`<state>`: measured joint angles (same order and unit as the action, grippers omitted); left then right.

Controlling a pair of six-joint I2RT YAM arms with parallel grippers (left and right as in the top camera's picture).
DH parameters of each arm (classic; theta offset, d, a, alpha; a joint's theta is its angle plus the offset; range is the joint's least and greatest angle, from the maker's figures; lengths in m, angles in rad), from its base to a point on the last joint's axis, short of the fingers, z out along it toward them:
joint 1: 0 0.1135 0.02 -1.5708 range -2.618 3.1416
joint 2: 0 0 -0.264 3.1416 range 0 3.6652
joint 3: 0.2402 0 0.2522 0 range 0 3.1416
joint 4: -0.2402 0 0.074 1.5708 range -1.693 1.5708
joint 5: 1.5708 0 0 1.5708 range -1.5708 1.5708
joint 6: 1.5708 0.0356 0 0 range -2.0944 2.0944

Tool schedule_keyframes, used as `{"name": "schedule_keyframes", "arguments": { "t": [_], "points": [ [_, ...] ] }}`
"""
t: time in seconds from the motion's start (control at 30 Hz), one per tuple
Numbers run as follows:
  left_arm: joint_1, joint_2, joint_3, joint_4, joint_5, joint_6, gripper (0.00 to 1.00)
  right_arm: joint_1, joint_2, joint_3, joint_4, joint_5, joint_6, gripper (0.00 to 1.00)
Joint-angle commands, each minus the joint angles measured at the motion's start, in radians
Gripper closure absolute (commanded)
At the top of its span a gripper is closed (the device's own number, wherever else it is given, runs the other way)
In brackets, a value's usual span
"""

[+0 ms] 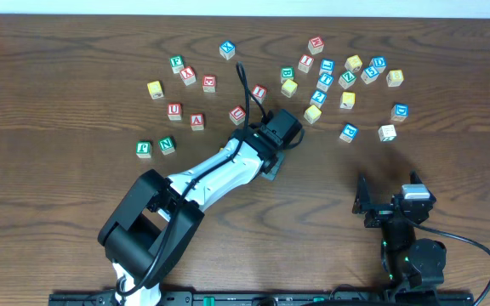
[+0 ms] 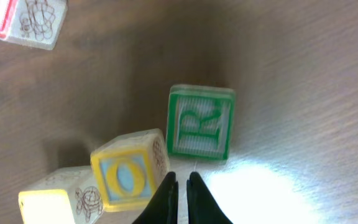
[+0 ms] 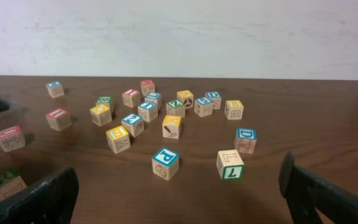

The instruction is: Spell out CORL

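In the left wrist view, a cube with a green R [image 2: 201,122] lies on the wood just ahead of my left gripper [image 2: 182,182]. The gripper's fingertips are shut together with nothing between them. Left of the tips, touching or nearly so, is a cube with a yellow O [image 2: 129,176], and beside it another yellow-faced cube [image 2: 51,200]. From overhead the left gripper [image 1: 284,127] hides these cubes. My right gripper [image 3: 179,186] is wide open and empty, low near the front edge [image 1: 388,201]. I cannot pick out a blue L.
Several letter cubes lie scattered across the far half of the table [image 1: 75,195]. A blue P cube [image 3: 165,163] and a cube with a green figure [image 3: 230,164] lie nearest the right gripper. A red-lettered cube [image 2: 17,22] lies beyond the O.
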<state>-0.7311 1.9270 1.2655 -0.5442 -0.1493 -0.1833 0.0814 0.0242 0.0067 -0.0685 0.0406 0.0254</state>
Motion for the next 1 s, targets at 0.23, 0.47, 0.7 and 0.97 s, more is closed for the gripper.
{"name": "schedule_keyframes", "arguments": {
  "t": [0.23, 0.47, 0.7, 0.97],
  "points": [
    [-0.013, -0.134, -0.009, -0.062, -0.016, 0.006, 0.93, -0.005, 0.0, -0.001, -0.003, 0.002, -0.004, 0.01],
    [-0.013, -0.156, -0.009, 0.157, 0.004, 0.036, 0.93, -0.005, 0.0, -0.001, -0.003, 0.002, -0.004, 0.01],
    [-0.013, -0.052, -0.009, 0.277, 0.116, 0.104, 0.93, -0.005, 0.0, -0.001, -0.003, 0.002, -0.004, 0.01],
    [-0.012, 0.013, -0.009, 0.281, 0.115, 0.105, 0.93, -0.005, 0.0, -0.001, -0.003, 0.002, -0.004, 0.01]
  ]
}}
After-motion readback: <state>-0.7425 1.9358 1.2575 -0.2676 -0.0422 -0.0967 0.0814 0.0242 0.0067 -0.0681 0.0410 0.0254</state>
